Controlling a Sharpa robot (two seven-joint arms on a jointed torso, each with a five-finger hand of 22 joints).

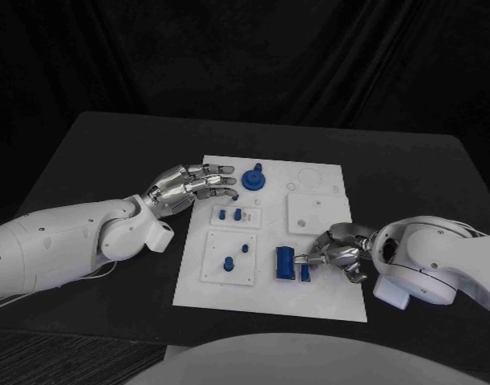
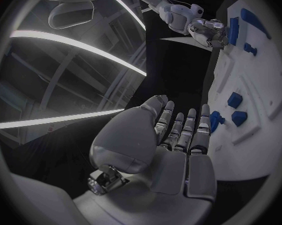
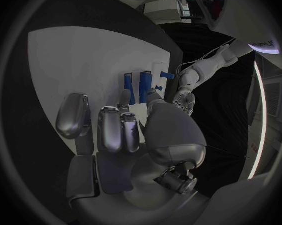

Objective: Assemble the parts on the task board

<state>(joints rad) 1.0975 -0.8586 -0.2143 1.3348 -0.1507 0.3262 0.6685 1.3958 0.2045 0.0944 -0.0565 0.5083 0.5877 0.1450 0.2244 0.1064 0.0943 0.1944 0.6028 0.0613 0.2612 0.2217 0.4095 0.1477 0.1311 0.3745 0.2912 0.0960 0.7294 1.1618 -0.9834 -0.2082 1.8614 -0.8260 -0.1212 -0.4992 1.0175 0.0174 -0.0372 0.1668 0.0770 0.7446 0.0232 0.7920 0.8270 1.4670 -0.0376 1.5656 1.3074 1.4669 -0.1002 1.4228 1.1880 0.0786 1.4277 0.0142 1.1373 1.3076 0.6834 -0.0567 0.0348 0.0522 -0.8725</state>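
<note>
Nearest me, my right hand [image 1: 335, 255] curls over the near right part of the task board [image 1: 320, 305], fingertips at a small blue piece [image 1: 305, 273] just beside the tall blue block [image 1: 284, 262]; whether it pinches the piece I cannot tell. Across the board, my left hand [image 1: 187, 186] hovers at the far left edge, fingers apart, holding nothing. I judge the work about midway: the round part [image 1: 254, 177] sits directly on the white board, two short pegs [image 1: 228, 214] and two studs [image 1: 236, 257] stand in raised panels, while the square panel [image 1: 312, 212] looks unfilled.
</note>
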